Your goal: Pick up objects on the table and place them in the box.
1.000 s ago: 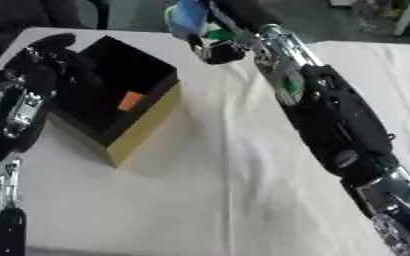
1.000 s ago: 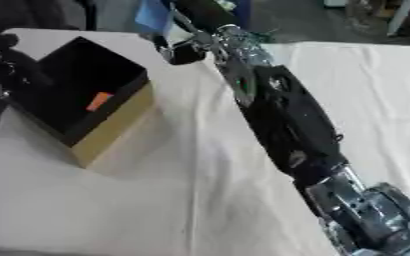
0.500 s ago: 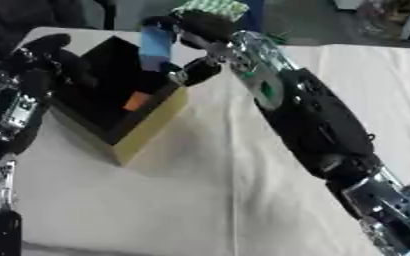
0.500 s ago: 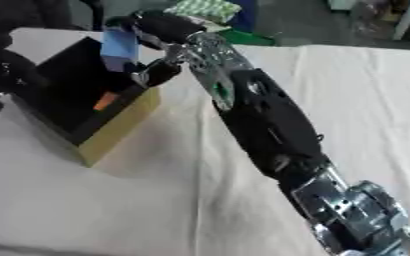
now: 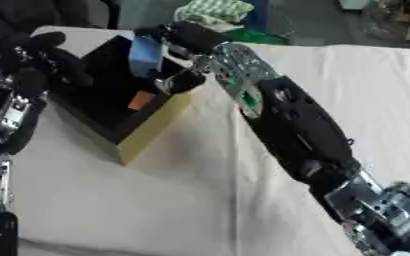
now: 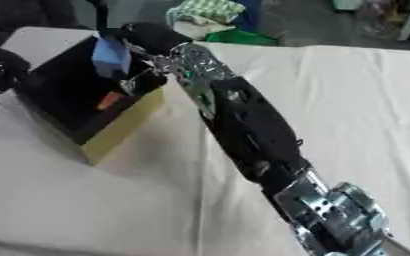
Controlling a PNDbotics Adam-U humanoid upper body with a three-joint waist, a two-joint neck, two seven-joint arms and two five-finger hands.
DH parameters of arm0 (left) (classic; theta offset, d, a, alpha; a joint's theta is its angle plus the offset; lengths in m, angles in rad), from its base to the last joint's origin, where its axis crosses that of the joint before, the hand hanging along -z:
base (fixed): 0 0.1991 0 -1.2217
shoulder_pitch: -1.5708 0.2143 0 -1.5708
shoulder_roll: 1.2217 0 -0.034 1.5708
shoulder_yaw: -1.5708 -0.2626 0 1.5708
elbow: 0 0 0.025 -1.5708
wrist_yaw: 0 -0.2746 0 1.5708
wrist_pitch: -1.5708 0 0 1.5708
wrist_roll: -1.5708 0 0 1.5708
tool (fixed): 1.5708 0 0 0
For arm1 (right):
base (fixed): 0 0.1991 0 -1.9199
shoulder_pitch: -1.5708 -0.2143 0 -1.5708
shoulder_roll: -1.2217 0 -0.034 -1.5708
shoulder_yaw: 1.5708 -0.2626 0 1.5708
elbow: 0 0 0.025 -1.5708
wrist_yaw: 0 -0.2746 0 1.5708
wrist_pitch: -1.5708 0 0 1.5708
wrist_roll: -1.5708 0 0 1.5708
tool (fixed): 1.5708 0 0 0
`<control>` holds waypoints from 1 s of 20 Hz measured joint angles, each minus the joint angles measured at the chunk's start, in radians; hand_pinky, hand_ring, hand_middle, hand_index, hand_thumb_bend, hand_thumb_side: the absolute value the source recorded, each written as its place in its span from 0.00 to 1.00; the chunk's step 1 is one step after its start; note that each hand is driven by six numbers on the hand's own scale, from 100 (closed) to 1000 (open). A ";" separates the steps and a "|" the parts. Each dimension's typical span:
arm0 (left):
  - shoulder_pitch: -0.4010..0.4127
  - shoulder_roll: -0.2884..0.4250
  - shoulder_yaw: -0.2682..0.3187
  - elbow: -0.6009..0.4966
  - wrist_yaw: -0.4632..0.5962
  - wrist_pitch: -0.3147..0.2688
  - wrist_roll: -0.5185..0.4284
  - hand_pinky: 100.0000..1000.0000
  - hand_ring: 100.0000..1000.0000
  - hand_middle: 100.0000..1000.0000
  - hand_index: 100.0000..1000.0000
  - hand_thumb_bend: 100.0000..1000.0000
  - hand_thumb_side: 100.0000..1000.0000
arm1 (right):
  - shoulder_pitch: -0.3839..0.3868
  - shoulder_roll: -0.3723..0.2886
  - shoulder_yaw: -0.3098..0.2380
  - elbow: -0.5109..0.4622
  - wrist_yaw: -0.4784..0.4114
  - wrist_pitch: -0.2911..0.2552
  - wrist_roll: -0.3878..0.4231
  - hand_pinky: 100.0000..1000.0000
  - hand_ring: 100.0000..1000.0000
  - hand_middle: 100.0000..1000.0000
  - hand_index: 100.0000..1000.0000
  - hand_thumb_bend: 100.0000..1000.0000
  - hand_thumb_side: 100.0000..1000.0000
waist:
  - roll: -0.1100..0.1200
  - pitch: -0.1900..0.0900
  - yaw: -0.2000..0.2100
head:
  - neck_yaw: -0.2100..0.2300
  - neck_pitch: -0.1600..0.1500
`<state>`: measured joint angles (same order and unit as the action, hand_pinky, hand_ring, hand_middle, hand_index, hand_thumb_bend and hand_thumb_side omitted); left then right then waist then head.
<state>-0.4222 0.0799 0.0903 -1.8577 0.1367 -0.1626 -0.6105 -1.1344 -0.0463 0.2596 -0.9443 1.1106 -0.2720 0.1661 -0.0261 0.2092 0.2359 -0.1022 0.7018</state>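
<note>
The right hand [image 5: 178, 42] reaches across the table with its fingers curled round a blue object [image 5: 145, 54], which hangs upright just under the hand, over the open top of the box [image 5: 147, 131]. The object's lower end dips about level with the box's rim; whether it touches the inside cannot be told. Below and slightly left of the hand, an orange piece [image 5: 140, 99] lies on the dark floor of the box. The box stands on the white table [image 5: 366, 100], its tan wall facing the robot. Left of the box, the left hand [image 5: 35, 60] hovers above its far-left side, dark fingers relaxed and spread, gripping nothing. Beyond the hand, past the table's edge, lies a green checked cloth [image 5: 214, 10].
</note>
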 measured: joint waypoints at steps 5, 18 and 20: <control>0.000 0.000 0.000 0.000 0.000 0.000 0.000 0.68 0.58 0.61 0.87 0.00 0.60 | 0.000 0.000 0.005 -0.007 0.024 0.011 -0.049 0.88 0.84 1.00 1.00 0.00 0.38 | -0.001 0.000 -0.001 | 0.001 0.000; 0.000 0.000 0.000 -0.006 0.000 0.001 0.000 0.68 0.58 0.61 0.88 0.00 0.60 | 0.001 0.000 0.024 0.007 0.054 -0.137 0.157 1.00 1.00 1.00 1.00 0.00 0.88 | -0.003 0.000 -0.004 | 0.006 -0.005; 0.000 0.000 0.000 -0.006 0.000 0.001 0.000 0.68 0.58 0.61 0.88 0.00 0.60 | 0.003 0.000 0.023 0.007 0.054 -0.157 0.201 1.00 1.00 1.00 1.00 0.00 0.89 | -0.003 0.000 -0.005 | 0.007 -0.005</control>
<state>-0.4221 0.0798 0.0903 -1.8633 0.1366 -0.1611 -0.6104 -1.1313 -0.0462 0.2829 -0.9373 1.1645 -0.4291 0.3672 -0.0286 0.2091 0.2309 -0.0953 0.6970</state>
